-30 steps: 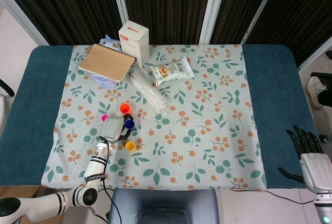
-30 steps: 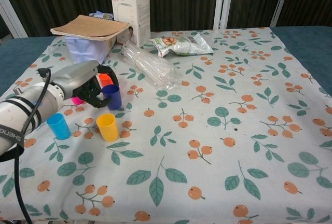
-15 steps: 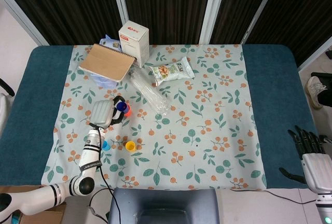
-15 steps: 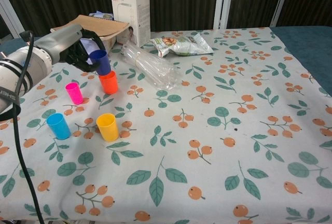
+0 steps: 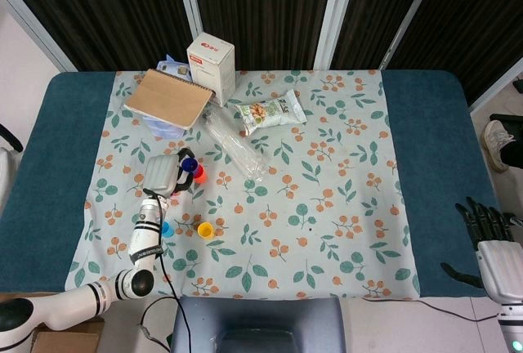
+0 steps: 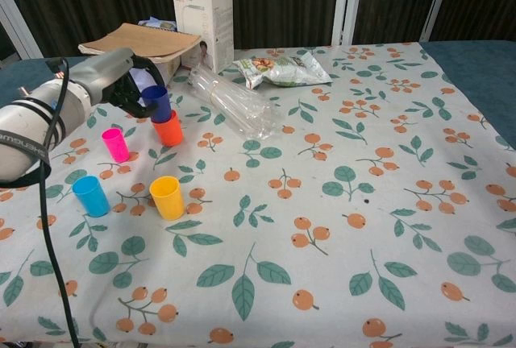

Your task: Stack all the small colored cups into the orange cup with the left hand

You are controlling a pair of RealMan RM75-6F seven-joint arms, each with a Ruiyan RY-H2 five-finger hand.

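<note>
My left hand (image 6: 119,84) grips a dark blue cup (image 6: 157,101) and holds it at the mouth of the orange cup (image 6: 169,130), tilted slightly. The head view shows the same left hand (image 5: 163,175) over the table's left side, with the dark blue cup (image 5: 189,164) right against the orange cup (image 5: 198,175). A pink cup (image 6: 115,144), a light blue cup (image 6: 90,195) and a yellow cup (image 6: 168,196) stand apart on the cloth in front. My right hand (image 5: 489,237) hangs off the table's right edge, fingers spread, holding nothing.
Behind the cups lie a bundle of clear plastic packaging (image 6: 234,106), a snack bag (image 6: 282,70), a white box (image 6: 203,10) and a brown notebook (image 6: 141,42) on a container. The floral cloth (image 6: 339,203) covers the table's middle.
The left hand lifted the dark blue cup from beside the yellow cup, carried it back over the orange cup, and now holds it at the orange cup's mouth.
</note>
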